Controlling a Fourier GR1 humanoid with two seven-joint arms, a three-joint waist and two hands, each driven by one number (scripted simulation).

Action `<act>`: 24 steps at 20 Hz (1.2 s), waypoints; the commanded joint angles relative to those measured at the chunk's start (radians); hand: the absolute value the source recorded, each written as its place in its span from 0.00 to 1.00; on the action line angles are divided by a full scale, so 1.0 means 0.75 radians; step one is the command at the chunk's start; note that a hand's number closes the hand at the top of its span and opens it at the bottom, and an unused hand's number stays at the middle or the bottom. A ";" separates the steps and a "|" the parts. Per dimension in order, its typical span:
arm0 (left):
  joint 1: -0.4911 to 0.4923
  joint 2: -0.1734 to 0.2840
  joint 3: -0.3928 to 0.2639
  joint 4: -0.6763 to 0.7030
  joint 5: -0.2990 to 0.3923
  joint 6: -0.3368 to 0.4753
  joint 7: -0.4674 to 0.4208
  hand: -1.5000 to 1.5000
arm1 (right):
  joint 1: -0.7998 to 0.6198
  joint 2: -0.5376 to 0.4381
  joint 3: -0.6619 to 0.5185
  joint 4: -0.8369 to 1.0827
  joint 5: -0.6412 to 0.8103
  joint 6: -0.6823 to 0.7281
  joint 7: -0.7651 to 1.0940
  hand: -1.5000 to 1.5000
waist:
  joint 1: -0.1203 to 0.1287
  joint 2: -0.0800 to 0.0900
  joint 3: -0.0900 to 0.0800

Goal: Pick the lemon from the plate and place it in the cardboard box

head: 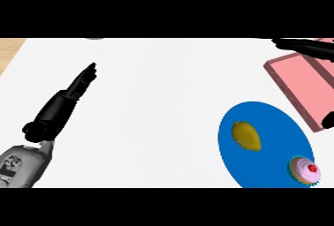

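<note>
1. Lemon (246, 135) lay on the blue plate (274, 119), on the plate's left half, untouched. No hand was near it.
2. A pink-frosted cupcake (305, 170) with a red dot on top sat at the plate's lower right edge, well apart from the lemon.
3. The box (301, 84) showed as a pink, open container at the view's right, just beyond the plate's upper right rim and partly cut off by the frame. Its colour read pink rather than cardboard brown.
4. Left hand (83, 79) lay at the view's left over the white counter (163, 88), fingers straight and together, pointing up and away from the robot. It held nothing and looked to be resting, well apart from plate and box.
5. Right hand (306, 46) appeared at the top right corner, above the box's far end. Dark fingers stretched leftward and looked extended, with nothing between them. Another dark part (328, 119) showed at the right edge beside the box; I could not tell what portion of the arm it was.
6. Step in hand, by my judgement: the approach. The pick had not yet been made, since the lemon was on the plate and the right hand was empty over the box side.
7. Next move would call for the right hand to come back and down toward the plate's left half, fingers kept spread, then to close round the lemon while staying off the cupcake.
8. After that, a short carry up and right to the box would finish it.
</note>
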 commanded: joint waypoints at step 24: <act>0.091 -0.097 0.135 -0.022 -0.123 -0.093 -0.020 0.50 | 0.090 0.316 0.310 -0.601 0.408 0.443 0.743 0.00 | -0.032 -0.007 0.000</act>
